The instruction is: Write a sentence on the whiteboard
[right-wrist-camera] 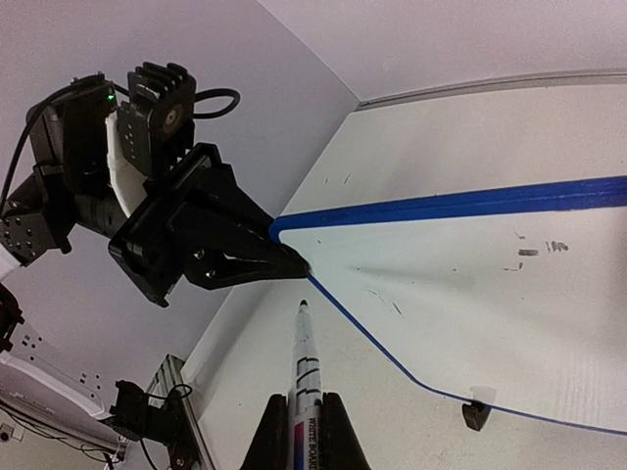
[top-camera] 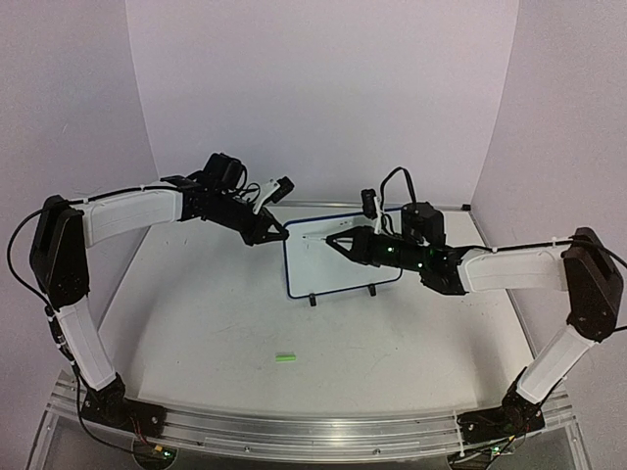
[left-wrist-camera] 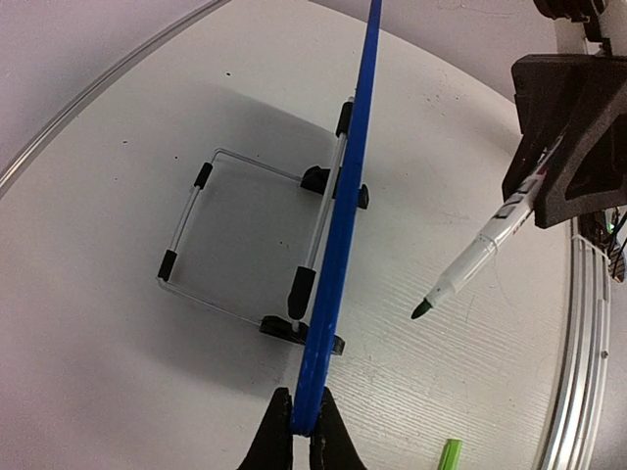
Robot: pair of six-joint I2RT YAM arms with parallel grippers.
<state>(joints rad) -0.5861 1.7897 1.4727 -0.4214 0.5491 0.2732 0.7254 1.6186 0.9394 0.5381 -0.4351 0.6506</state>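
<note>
The whiteboard (top-camera: 343, 266) stands tilted on a wire stand (left-wrist-camera: 245, 235) with black feet. My left gripper (top-camera: 280, 234) is shut on the board's blue rim (left-wrist-camera: 338, 245) at its upper left corner, with one jaw on each side (left-wrist-camera: 302, 428). My right gripper (top-camera: 335, 243) is shut on a white marker (right-wrist-camera: 305, 367). The marker's uncapped green tip (left-wrist-camera: 421, 310) hangs in front of the board face near that corner, a short gap away. The board face (right-wrist-camera: 470, 294) shows only a few faint dark specks. No green sentence shows on it.
The marker's green cap (top-camera: 285, 358) lies on the white table in front of the board and also shows in the left wrist view (left-wrist-camera: 449, 456). An aluminium rail (top-camera: 294, 426) runs along the near edge. Pale walls close the back and sides.
</note>
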